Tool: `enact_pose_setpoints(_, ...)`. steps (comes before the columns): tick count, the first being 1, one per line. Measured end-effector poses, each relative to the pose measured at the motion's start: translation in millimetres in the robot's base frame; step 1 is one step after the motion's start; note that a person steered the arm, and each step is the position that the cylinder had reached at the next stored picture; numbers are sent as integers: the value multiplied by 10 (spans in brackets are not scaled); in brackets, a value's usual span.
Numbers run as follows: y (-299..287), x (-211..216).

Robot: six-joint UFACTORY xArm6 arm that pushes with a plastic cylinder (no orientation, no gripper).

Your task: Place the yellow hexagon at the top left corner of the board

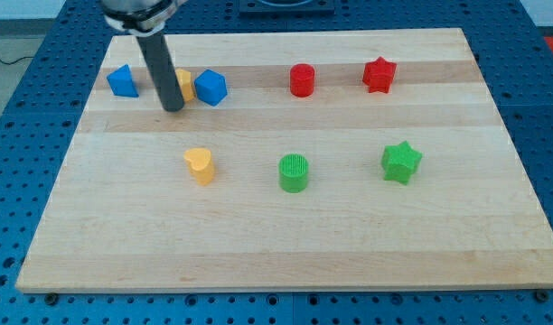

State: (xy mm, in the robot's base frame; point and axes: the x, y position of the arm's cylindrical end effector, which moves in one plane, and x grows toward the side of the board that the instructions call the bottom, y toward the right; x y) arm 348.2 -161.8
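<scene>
The yellow hexagon (184, 83) sits near the board's top left, mostly hidden behind my rod; only its right side shows. My tip (172, 107) rests on the board just in front of it and slightly to its left. A blue block (123, 80) lies to the left of the rod. A blue hexagon-like block (210, 88) sits right against the yellow hexagon's right side.
A yellow heart (201, 165), a green cylinder (294, 172) and a green star (401, 162) lie in a row across the board's middle. A red cylinder (302, 79) sits at the top middle and a red star (379, 74) toward the top right. The wooden board (258, 253) lies on a blue perforated table.
</scene>
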Motion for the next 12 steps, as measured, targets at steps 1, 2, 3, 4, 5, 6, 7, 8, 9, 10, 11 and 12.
enact_pose_setpoints(1, 14, -370)
enact_pose_setpoints(2, 13, -683)
enact_pose_setpoints(3, 37, -721)
enact_pose_setpoints(4, 361, -646)
enact_pose_setpoints(5, 537, -917)
enact_pose_setpoints(6, 463, -1174)
enact_pose_setpoints(7, -74, -1183)
enact_pose_setpoints(8, -132, -1148)
enact_pose_setpoints(9, 37, -1024)
enact_pose_setpoints(10, -82, -951)
enact_pose_setpoints(11, -337, -906)
enact_pose_setpoints(12, -354, -771)
